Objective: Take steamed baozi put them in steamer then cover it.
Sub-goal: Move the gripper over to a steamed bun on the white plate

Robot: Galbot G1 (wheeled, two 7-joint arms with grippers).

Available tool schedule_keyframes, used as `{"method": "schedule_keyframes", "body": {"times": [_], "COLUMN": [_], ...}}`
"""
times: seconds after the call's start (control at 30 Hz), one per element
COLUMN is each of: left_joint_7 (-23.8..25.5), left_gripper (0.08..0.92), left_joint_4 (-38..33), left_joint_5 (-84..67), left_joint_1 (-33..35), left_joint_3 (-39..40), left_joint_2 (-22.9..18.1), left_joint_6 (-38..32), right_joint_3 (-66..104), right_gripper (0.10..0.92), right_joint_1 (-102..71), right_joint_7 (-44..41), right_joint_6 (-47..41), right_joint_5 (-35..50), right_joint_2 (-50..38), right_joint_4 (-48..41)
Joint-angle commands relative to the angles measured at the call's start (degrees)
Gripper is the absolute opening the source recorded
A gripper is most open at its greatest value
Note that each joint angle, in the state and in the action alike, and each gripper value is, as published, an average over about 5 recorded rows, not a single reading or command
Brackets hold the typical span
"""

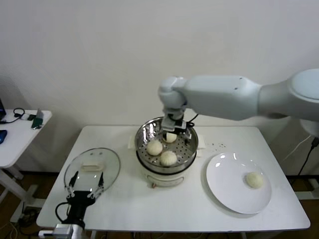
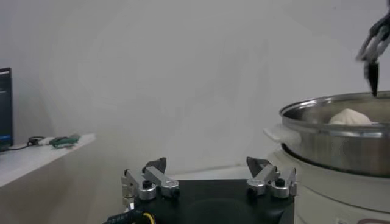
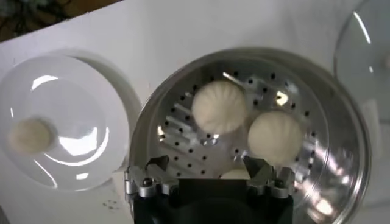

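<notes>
One steamed baozi [image 1: 254,179] is left on the white plate [image 1: 227,172], at the near right of the table [image 1: 124,199]. Three more are seen inside the steamer [image 1: 168,149]: one at the front [image 1: 168,158], one on the left [image 1: 154,147], one at the back [image 1: 171,137], directly under the right gripper [image 1: 172,130].

The right gripper is held just above the steamer's back bun, fingers spread apart, nothing gripped; the bun beneath it rests on the perforated tray.

From that gripper the last bun lies to the robot's right and nearer the body, well apart, across the steamer's right handle. The bun is round, so no long axis is to be reckoned with; any approach angle would serve.

The cover [image 1: 92,168] is lying flat at the near left, well apart from the steamer. The left gripper [image 1: 85,193] is parked well above its near edge, fingers wide open and empty.

Judgement: the plate bun is better reached by the right arm; the cover, by the left.
</notes>
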Motion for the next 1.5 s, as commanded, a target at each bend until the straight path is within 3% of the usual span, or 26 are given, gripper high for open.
{"method": "schedule_keyframes", "body": {"times": [0.03, 0.27, 0.53, 1.03, 1.5], "left_joint_7": [0.1, 0.2, 0.1, -0.2, -0.3], "left_gripper": [0.823, 0.823, 0.823, 0.823, 0.823], "left_joint_4": [0.0, 0.1, -0.1, -0.2, 0.5], "left_joint_5": [-0.1, -0.1, 0.2, 1.4, 1.5], "left_joint_1": [-0.2, -0.1, 0.7, 1.6, 0.5], "left_joint_3": [0.4, 0.4, 0.1, -0.5, -0.9], "left_joint_2": [-0.1, -0.1, -0.3, -1.3, -1.1], "left_joint_6": [0.1, 0.1, 0.2, 0.8, 1.5], "right_joint_3": [-11.2, -12.1, -3.6, 18.5, 25.9], "right_gripper": [0.823, 0.823, 0.823, 0.823, 0.823], "right_joint_1": [8.7, 2.8, -12.0, -37.6, -42.5], "right_joint_7": [9.4, 12.5, 11.2, 10.4, 9.9], "right_joint_6": [-18.5, -26.2, -26.8, -24.6, -23.6], "right_joint_5": [13.9, 9.8, 0.7, -8.8, -11.0], "right_joint_2": [-19.9, -33.4, -40.4, -40.9, -36.8], "right_joint_4": [7.1, 11.2, 5.2, -4.3, -9.2]}}
